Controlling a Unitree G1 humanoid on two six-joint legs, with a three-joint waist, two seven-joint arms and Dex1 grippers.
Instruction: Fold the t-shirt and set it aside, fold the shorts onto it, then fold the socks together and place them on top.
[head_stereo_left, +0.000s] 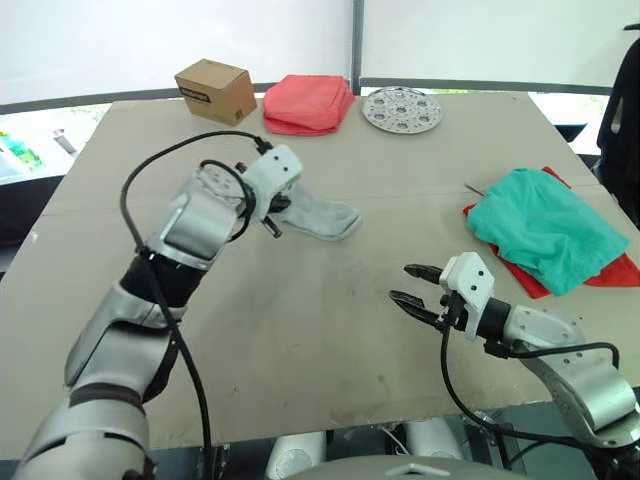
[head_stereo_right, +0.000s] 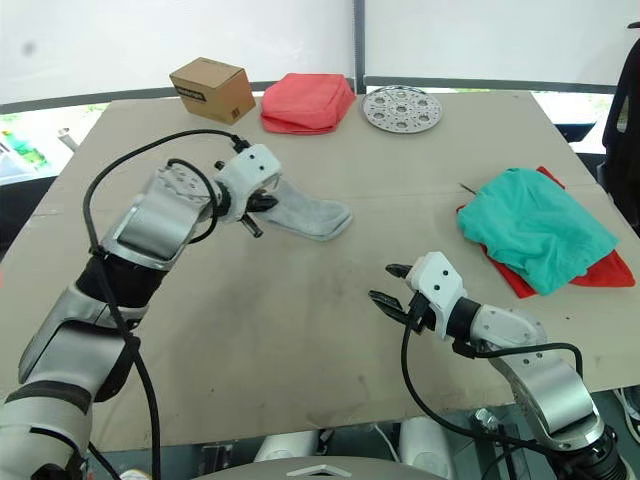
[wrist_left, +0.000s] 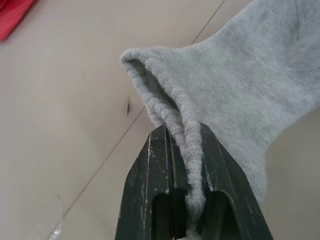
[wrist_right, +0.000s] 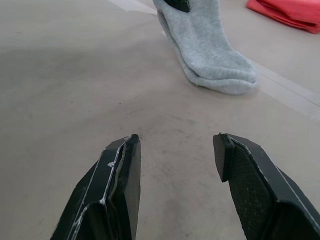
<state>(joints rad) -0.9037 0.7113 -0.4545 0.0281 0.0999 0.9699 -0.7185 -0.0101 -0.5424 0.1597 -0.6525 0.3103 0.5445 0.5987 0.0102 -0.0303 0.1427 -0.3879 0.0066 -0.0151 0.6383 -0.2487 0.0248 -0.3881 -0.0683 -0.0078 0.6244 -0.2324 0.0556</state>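
While the teal shorts (head_stereo_left: 545, 228) lie folded on the red t-shirt (head_stereo_left: 615, 272) at the table's right, the left gripper (head_stereo_left: 278, 214) pinches the cuff end of the limp, light grey socks (head_stereo_left: 322, 217); the right gripper (head_stereo_left: 412, 288) hovers spread. The cuffs likely grip best.

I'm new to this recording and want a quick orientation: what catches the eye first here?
The left gripper pinches the cuff end of the grey socks at the middle of the table. On the right side, the teal shorts lie piled on the red t-shirt, and the right gripper hovers open over bare table.
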